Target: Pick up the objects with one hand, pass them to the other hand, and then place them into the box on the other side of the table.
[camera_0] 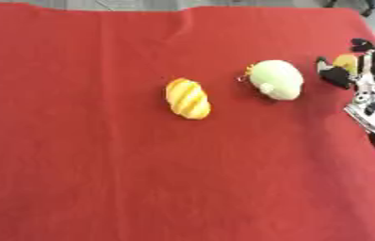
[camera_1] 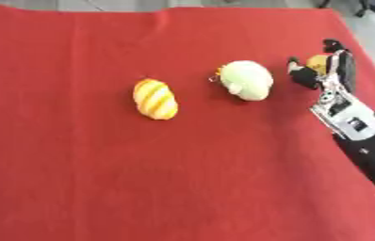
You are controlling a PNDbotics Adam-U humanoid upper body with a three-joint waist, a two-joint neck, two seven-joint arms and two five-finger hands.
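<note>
A: State the right hand's position.
B: The right hand (camera_1: 327, 70) enters from the right edge of the red-covered desk (camera_1: 100, 179). Its fingers are open round a small yellow-orange object (camera_1: 318, 61).

A: Locate the other objects.
B: A pale green plush toy (camera_1: 245, 79) lies on the desk just beside the hand, apart from it. A yellow toy with orange stripes (camera_1: 154, 99) lies further left, near the middle.

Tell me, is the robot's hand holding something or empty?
Empty: the right hand has its black fingers open round a small yellow-orange thing, over the red cloth.
</note>
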